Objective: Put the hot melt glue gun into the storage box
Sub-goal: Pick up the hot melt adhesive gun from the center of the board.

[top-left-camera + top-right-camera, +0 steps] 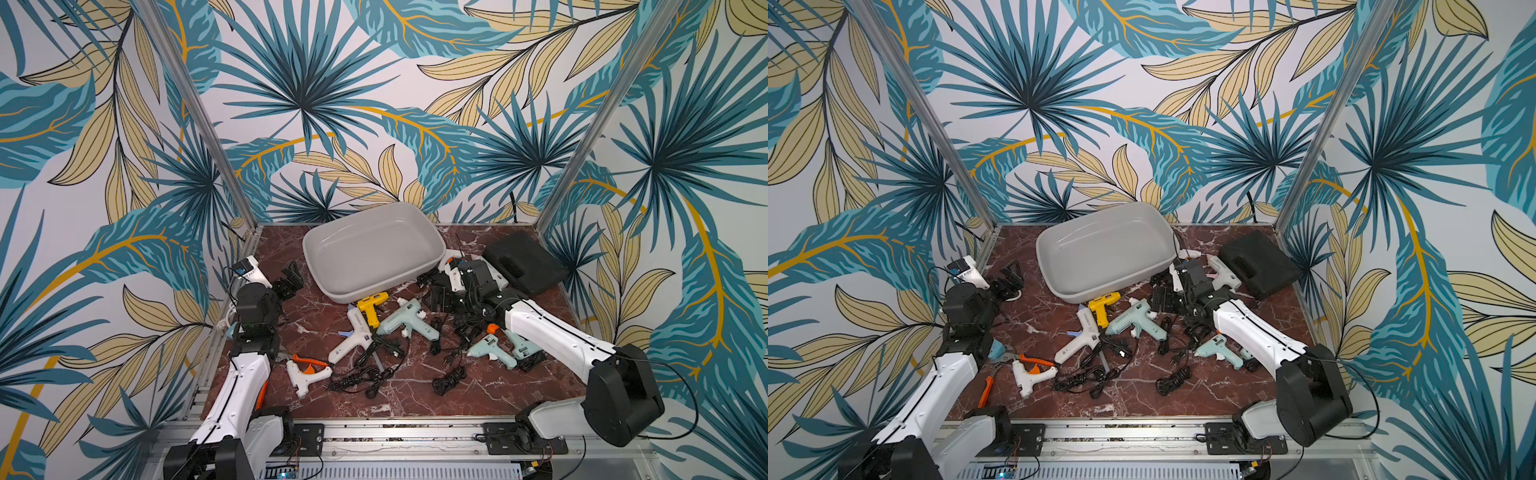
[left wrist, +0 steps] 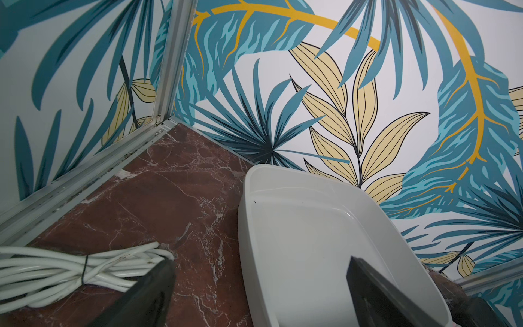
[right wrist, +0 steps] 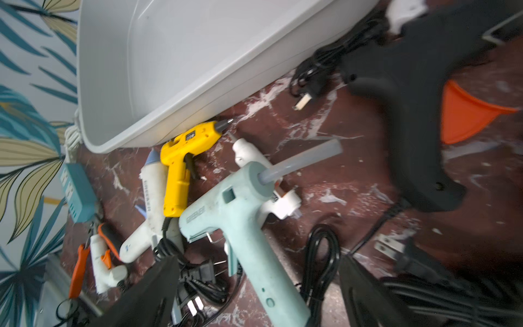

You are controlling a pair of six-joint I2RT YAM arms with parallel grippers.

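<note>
The storage box (image 1: pixel 320 266) (image 1: pixel 1050 266) is a light grey tub at the back middle, with nothing in it. Several glue guns lie in front of it. The large teal glue gun (image 1: pixel 405 320) (image 1: pixel 1133 322) (image 3: pixel 240 203) is nearest my right gripper (image 1: pixel 438 297) (image 3: pixel 259 260). That gripper is open, and in the right wrist view the teal handle runs between its fingers with a gap on each side. My left gripper (image 1: pixel 291 278) (image 2: pixel 260 262) is open and holds nothing, left of the box's rim (image 2: pixel 243 226).
A yellow gun (image 1: pixel 371 307) (image 3: pixel 181 158), a white gun (image 1: pixel 351 336) and a white gun with an orange trigger (image 1: pixel 305 374) lie nearby. Small teal guns (image 1: pixel 490 349) are under the right arm. Also here: black gun (image 3: pixel 410 113), black case (image 1: pixel 523 262), black cords (image 1: pixel 449 380), white cord (image 2: pixel 70 269).
</note>
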